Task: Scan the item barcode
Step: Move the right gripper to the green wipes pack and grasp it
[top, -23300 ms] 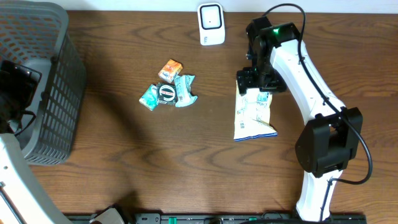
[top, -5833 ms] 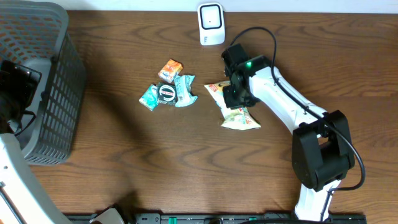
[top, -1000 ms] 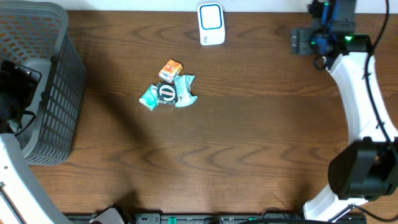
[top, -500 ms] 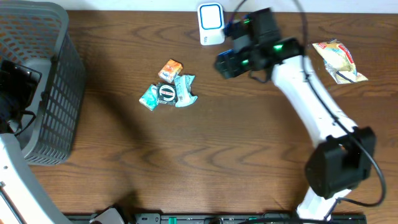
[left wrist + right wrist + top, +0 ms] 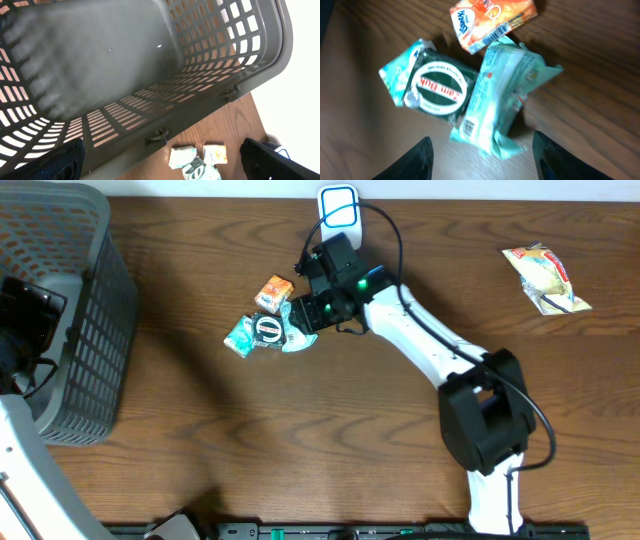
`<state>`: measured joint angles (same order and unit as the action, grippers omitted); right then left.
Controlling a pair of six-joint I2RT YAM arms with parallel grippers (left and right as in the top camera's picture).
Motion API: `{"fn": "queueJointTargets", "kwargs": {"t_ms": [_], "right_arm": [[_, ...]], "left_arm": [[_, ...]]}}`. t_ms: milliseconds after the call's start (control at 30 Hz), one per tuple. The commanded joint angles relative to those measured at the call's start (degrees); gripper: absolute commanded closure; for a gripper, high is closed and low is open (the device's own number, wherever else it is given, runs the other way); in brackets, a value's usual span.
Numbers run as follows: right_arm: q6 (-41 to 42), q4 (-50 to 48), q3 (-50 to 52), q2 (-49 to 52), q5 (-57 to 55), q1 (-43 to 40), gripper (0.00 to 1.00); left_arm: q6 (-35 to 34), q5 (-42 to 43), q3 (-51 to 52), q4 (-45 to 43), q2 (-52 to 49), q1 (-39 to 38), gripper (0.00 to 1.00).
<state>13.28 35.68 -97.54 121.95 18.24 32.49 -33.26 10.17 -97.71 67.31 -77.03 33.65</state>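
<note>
1. The right fingers (image 5: 420, 161) were held apart with nothing gripped, hung low over a cluster of items on the brown worktop (image 5: 330, 440).
2. A pale green wrapped packet (image 5: 502, 97), crumpled, was laid flat directly below those fingers, in the gap between them.
3. A square green Zam-Buk box (image 5: 439, 90), logo up, was set touching that packet and partly on a small teal packet (image 5: 400, 67).
4. An orange carton (image 5: 492, 20), barcode upward, was placed just beside the pale green packet's far end.
5. A white barcode scanner (image 5: 340, 215) was stood at the worktop's far edge, near the cluster, behind the right arm (image 5: 430, 350).
6. A yellow snack bag (image 5: 545, 277) was laid well apart, far right.
7. The left fingers (image 5: 60, 162) were spread wide, empty, and held over the grey mesh basket (image 5: 165, 115) at far left.
</note>
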Motion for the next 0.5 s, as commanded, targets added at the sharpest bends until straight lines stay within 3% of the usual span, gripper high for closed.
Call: {"fn": "queueJointTargets", "kwargs": {"t_ms": [0, 133, 267, 467], "right_arm": [[6.34, -1.88, -0.15, 2.78, -0.35, 0.72, 0.40], [10.12, -3.02, -0.15, 4.90, -4.66, 0.72, 0.40], [12.26, -3.87, -0.15, 7.10, -7.15, 0.72, 0.33], [12.90, -5.53, -0.15, 9.81, -3.34, 0.74, 0.36]], "left_arm": [[-0.48, -0.28, -0.79, 0.09, 0.39, 0.20, 0.02], [-0.48, -0.28, -0.79, 0.09, 0.39, 0.20, 0.03], [-0.48, -0.28, -0.79, 0.09, 0.39, 0.20, 0.02], [-0.48, -0.28, -0.79, 0.09, 0.39, 0.20, 0.02]]}}
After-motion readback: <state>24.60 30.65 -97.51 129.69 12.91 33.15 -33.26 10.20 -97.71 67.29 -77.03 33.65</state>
